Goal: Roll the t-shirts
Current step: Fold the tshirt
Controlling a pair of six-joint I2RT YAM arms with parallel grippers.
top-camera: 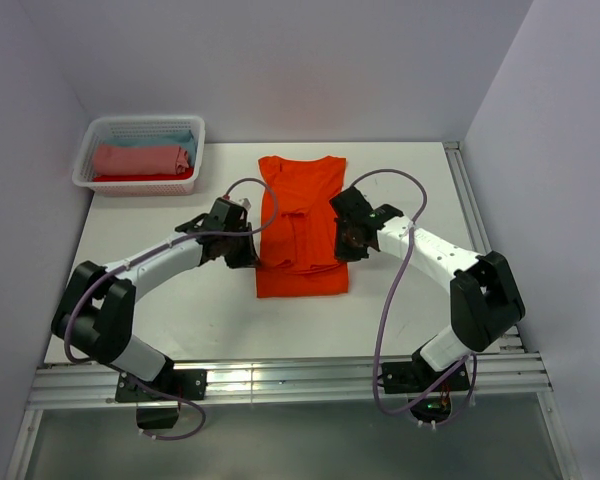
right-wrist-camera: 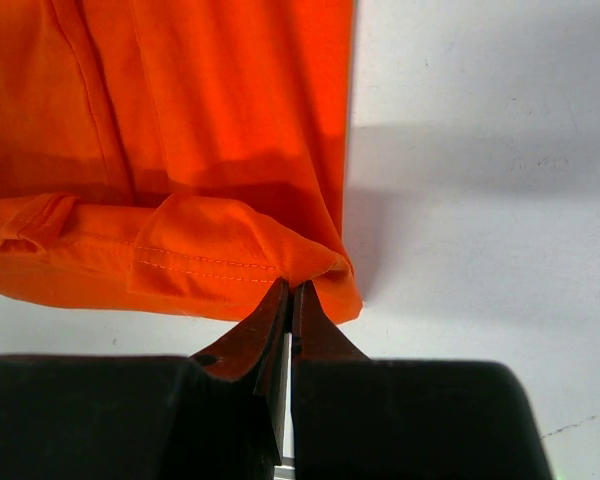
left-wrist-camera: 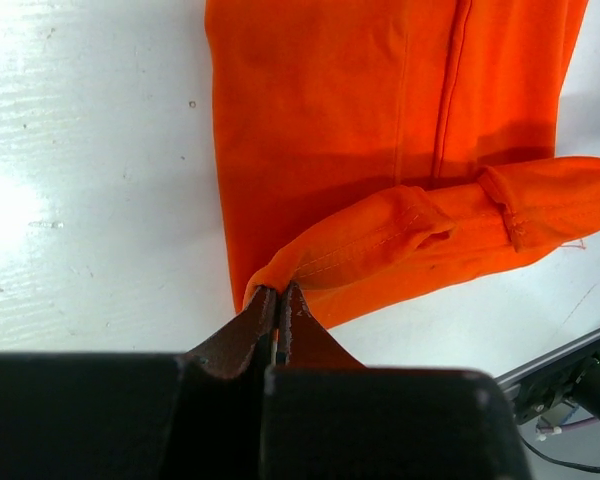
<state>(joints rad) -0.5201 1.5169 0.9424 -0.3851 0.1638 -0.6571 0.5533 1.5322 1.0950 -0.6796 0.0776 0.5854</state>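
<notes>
L fingers [left-wrist-camera: 272, 302] are pressed together on a pinch of orange cloth, w/ nothing but fabric btwn them. R fingers [right-wrist-camera: 281, 300] are likewise clamped on the matching pinch at the opposite side. Each pair holds one end of a doubled-over band w/ a stitched hem line, raised a little off the layer beneath, and that band runs crosswise from one pair to the other. It belongs to the bright orange short-sleeved cloth t-shirt [top-camera: 300, 190], folded into a narrow strip mid-way across the white surface [top-camera: 420, 190], neck end far, other end toward the arm bases. So the strip's long axis runs near-to-far, square to the line btwn the two pinches. L fingers sit at its left edge and R at its right, roughly level, approx three-quarters of the way down from the neck end, so neither arm is nearer. Judging from that, the roll has to travel along the long axis w/ both ends abreast, else it prob. goes skew. Which way it should travel I can't tell. Well apart, at the far left corner, a white plastic lattice basket [top-camera: 130, 186] holds a salmon-pink cloth roll [top-camera: 140, 160] w/ light blue cloth [top-camera: 180, 140] behind it.
</notes>
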